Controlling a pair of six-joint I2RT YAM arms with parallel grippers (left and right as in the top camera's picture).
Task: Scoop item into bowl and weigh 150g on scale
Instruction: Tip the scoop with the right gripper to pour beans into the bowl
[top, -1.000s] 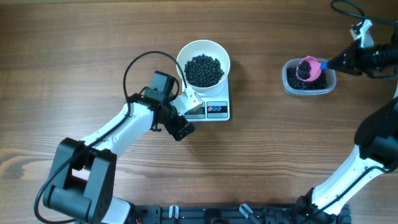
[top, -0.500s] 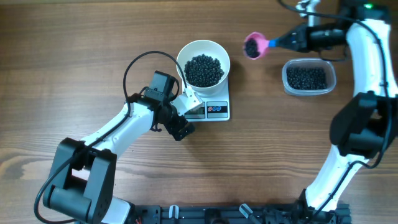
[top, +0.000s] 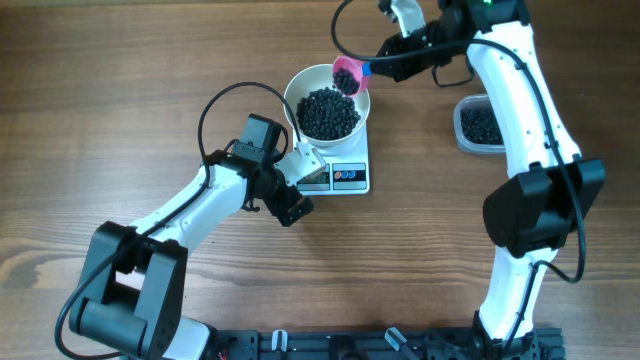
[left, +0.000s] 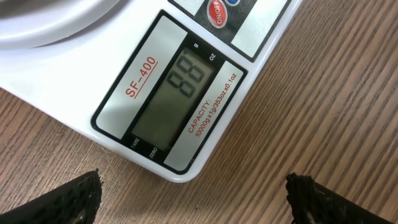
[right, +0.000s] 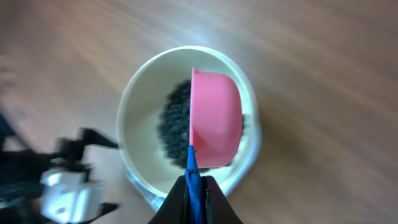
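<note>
The white bowl (top: 300, 85) stands on the white scale (top: 350, 178) and holds a heap of the black item (top: 328, 112). My right gripper (top: 385, 65) is shut on the blue handle of a pink scoop (top: 348, 75), which hangs over the bowl's far right rim. In the right wrist view the scoop (right: 216, 118) is tipped, its pink outside facing the camera above the item (right: 173, 124); the right gripper (right: 196, 199) clamps the handle. My left gripper (top: 303, 185) is open at the scale's front left corner. In the left wrist view, the left gripper (left: 196, 199) frames the scale's display (left: 180, 93), which reads 88.
A clear plastic tub (top: 478, 126) with more black pieces sits at the right, partly hidden by my right arm. The left arm's black cable (top: 215, 100) loops over the table left of the bowl.
My right arm has carried the pink scoop from the clear tub leftward to the bowl, and it now hangs tipped over the rim. The left arm has not moved.
</note>
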